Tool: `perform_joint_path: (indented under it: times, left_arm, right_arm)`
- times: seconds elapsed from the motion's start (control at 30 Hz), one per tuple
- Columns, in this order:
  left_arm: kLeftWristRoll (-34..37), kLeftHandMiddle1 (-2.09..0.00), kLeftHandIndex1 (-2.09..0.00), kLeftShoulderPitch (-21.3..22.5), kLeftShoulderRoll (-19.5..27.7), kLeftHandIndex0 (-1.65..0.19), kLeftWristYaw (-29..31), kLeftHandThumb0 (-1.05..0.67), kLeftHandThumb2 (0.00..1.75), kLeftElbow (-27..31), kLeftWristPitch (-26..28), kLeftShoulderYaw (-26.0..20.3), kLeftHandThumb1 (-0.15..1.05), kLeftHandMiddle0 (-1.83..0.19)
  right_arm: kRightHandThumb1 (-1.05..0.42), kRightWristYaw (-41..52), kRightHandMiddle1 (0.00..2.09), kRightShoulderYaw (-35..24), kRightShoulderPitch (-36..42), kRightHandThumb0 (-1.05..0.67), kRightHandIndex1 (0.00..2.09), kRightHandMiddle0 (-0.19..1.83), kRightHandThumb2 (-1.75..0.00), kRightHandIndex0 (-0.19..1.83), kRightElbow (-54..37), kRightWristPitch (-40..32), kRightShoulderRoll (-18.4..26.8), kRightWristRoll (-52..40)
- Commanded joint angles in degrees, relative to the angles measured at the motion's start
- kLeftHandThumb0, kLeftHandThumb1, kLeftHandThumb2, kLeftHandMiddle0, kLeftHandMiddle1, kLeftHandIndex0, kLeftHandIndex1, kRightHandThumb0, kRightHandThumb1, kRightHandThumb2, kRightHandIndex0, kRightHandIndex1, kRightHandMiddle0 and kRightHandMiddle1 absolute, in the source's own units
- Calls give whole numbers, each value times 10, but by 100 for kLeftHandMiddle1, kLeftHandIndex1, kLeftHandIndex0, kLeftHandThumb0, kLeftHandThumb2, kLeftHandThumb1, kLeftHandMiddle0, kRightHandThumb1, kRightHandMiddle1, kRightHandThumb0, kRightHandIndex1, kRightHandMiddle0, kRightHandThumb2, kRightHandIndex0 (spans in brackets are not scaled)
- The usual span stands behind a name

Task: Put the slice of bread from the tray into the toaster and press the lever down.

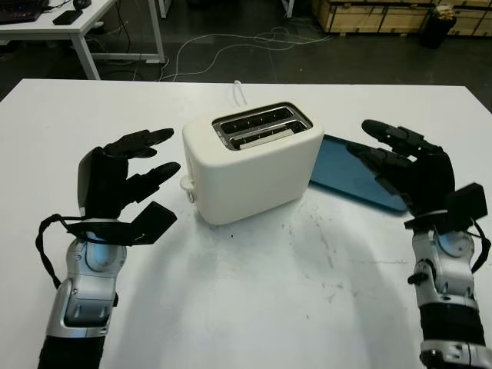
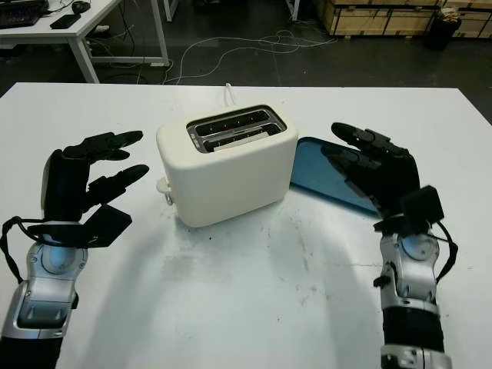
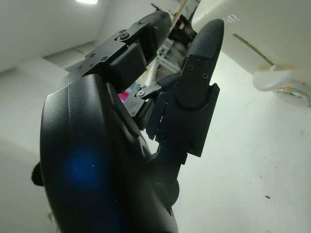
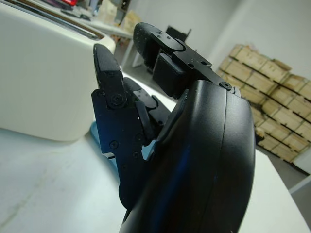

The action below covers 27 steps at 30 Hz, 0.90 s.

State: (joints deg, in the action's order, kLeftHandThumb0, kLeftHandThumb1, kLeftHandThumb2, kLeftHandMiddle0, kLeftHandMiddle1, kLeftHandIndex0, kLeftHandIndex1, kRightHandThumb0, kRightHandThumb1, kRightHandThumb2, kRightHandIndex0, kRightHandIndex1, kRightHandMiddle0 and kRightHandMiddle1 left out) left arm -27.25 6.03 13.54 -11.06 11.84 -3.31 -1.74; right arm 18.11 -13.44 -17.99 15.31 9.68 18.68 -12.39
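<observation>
A cream two-slot toaster (image 1: 254, 165) stands in the middle of the white table (image 1: 254, 307). A pale edge (image 1: 265, 137) shows in its front slot; I cannot tell if it is bread. Its white lever (image 1: 187, 184) sits low on the toaster's left end and is seen close up as the lever (image 3: 272, 80) in the left wrist view. A dark blue tray (image 1: 346, 173) lies behind the toaster on the right, and its visible part is bare. My left hand (image 1: 165, 177) is open, just left of the lever. My right hand (image 1: 384, 154) is open above the tray's near edge.
A white cable (image 1: 240, 91) runs from the back of the toaster to the table's far edge. Beyond the table lie floor cables (image 1: 231, 46), a white desk (image 1: 77, 31) at the back left and wooden crates (image 1: 384, 15) at the back right.
</observation>
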Motion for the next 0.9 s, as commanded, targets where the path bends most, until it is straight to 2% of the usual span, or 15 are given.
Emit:
perform_joint_path:
  times: [0.0,0.23,0.33,0.43,0.57,0.7,0.87]
  left_arm:
    - [-11,-64,0,2,-6,-84,-8,-63,1,-6,11,4,90,-70]
    - [-22,-67,0,24,13,-83,7,-65,0,-15,28,-1,88,-67]
    - [-28,-69,-2,42,42,-85,27,-65,0,-13,38,-7,87,-67]
    - [-46,-70,-2,68,91,-85,58,-66,0,-19,49,-9,86,-69]
    - [-55,-72,-3,108,140,-88,99,-70,0,-29,64,-8,85,-72]
    - [-52,-72,-4,143,170,-90,135,-71,0,-41,71,-4,83,-74]
    - [-65,-72,-4,170,192,-92,162,-67,0,-49,76,9,80,-75]
  right_arm:
    - [-87,-3,0,7,-13,-51,0,76,0,83,3,-22,12,12]
    - [-87,21,0,27,-54,-43,0,67,0,74,34,-16,46,41]
    - [-86,35,0,38,-82,-43,0,64,0,72,44,-23,71,60]
    - [-85,50,0,57,-117,-41,0,59,0,69,61,-21,102,94]
    - [-84,80,0,69,-161,-32,0,59,0,68,102,11,122,105]
    - [-82,94,0,84,-193,-29,0,57,0,65,136,26,135,125]
    - [-80,89,0,102,-205,-25,0,57,0,64,127,12,151,158]
